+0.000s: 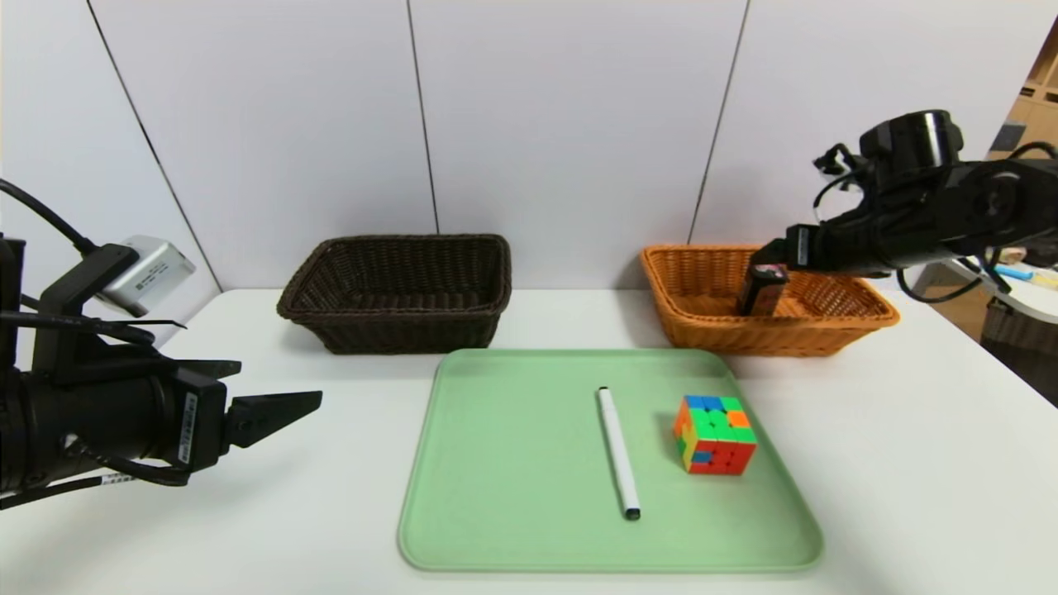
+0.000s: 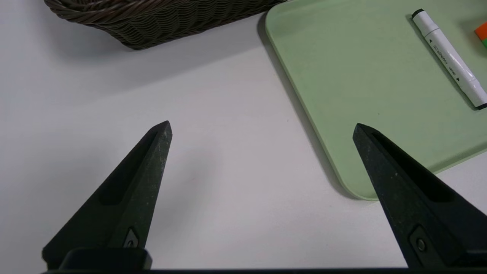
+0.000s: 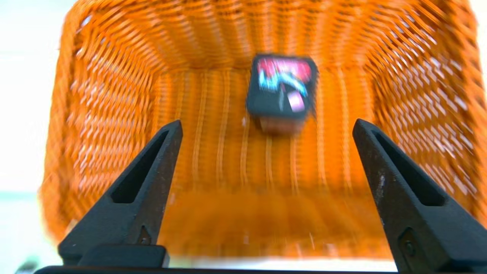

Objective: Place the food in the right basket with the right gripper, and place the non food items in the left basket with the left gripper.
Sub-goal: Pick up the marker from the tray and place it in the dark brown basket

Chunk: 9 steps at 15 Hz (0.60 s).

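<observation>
A dark food packet point(image 1: 762, 289) with a red and blue label point(image 3: 281, 89) stands tilted inside the orange right basket point(image 1: 744, 335) point(image 3: 106, 95). My right gripper point(image 1: 767, 252) point(image 3: 266, 125) hovers open just above the packet and is clear of it. A white marker point(image 1: 618, 453) point(image 2: 449, 61) and a colourful puzzle cube point(image 1: 716, 434) point(image 2: 482, 34) lie on the green tray point(image 1: 512, 463) point(image 2: 361, 76). The dark brown left basket point(image 1: 397, 330) point(image 2: 152, 19) sits at the back left. Low over the table left of the tray, my left gripper point(image 1: 277, 384) point(image 2: 261, 125) is open and holds nothing.
Both baskets stand against the white back wall, with the tray in front of them at the table's middle. The table's right edge point(image 1: 992, 364) drops off just beyond the orange basket.
</observation>
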Tool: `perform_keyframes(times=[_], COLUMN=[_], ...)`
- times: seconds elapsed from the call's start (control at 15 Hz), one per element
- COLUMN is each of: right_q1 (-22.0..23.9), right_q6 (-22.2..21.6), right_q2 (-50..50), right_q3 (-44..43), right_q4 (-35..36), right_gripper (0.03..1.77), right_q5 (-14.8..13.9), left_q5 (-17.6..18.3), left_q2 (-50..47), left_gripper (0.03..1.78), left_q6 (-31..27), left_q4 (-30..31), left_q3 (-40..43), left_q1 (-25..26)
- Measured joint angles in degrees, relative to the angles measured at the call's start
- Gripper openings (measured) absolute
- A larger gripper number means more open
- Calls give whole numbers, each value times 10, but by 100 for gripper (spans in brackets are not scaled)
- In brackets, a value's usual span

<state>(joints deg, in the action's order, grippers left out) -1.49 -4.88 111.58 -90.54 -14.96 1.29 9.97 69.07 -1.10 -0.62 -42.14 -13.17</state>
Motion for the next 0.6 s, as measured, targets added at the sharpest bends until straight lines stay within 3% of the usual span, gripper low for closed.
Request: perform_keyframes(times=[0.27, 0.6], right_q1=[8, 9], right_q6=[-3, 0], right_q2=[-88, -223], right_q3=[20, 122], right_q4=[-80, -144], right_gripper=[162, 166], right_q5=[2, 7], left_q5=[1, 1], left_q2=[0, 3], left_gripper=[169, 169], left_q6=[1, -6], left_q4=[2, 11], left_q3=[4, -5], left_q1=[0, -18])
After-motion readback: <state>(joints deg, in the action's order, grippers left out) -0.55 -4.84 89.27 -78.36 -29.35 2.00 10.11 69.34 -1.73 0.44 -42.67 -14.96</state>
